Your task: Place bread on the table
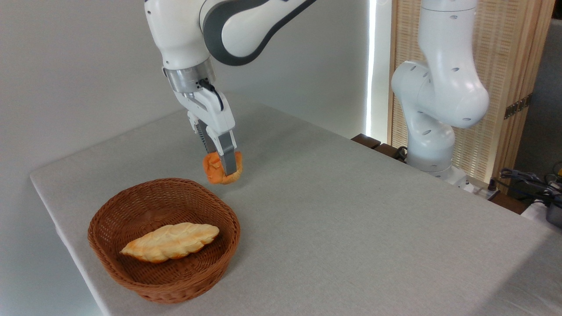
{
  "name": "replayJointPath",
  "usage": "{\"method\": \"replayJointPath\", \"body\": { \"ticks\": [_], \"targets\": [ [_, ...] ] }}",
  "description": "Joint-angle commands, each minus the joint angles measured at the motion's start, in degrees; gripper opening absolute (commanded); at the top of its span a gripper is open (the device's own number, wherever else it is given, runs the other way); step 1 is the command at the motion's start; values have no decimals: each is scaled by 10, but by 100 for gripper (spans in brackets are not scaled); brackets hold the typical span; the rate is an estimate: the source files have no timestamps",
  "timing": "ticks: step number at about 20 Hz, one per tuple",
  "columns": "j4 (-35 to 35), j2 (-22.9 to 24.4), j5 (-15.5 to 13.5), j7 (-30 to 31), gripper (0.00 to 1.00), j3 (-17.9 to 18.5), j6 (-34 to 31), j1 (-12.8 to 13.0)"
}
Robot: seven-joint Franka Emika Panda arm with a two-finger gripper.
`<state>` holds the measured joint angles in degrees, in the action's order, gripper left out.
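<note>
Basket: brown woven wicker basket point(131, 267), round, nearest the camera; sits on the table below and left of the gripper, toward the front-left table corner.
Loaf: pale braided oval loaf point(170, 241) lying flat inside the basket, long axis roughly left to right, right end slightly raised against the basket wall; well below the gripper, not touched by it.
Gripper: two-finger gripper point(221, 164) pointing down and tilted to the right, fingers closed onto the bread; near finger point(228, 154) grey, running down across the front of the bun, far finger mostly hidden behind it.
Bread: small round orange-golden bread point(214, 172), pinched between the fingers at the gripper tip; cracked top facing the camera-left side; hangs just beyond the basket's far rim, clear of the basket.
Bread vs table: bun low over the cloth, soft shadow right under and to the right of it; cannot tell whether its underside touches the surface or sits just above.
Table: large table point(351, 228) with light grey cloth-like surface, spreading right of and in front of the gripper.
Arm: white and grey arm point(193, 39) coming down from the top edge to the gripper; black cable along the wrist.
Base: white robot base column point(432, 109) far right of the gripper, standing at the table's back edge.
Background: slatted wooden panel point(505, 52) behind the base; cables point(527, 180) at right edge, details too small to tell.
</note>
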<state>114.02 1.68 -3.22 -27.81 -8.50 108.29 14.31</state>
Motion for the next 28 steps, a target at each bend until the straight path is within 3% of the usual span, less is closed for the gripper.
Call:
{"method": "replayJointPath", "body": {
  "ticks": [1, 18, 22, 25, 28],
  "targets": [
    [3, -15, -9, 8, 100, 5, 18, 14],
    [-9, -12, -8, 10, 100, 5, 17, 14],
    [-61, -4, -7, 7, 100, 16, 10, 5],
    [-99, 3, -5, 4, 100, 53, 5, 0],
    [-115, 5, -2, 4, 100, 67, 2, -2]
  ]
}}
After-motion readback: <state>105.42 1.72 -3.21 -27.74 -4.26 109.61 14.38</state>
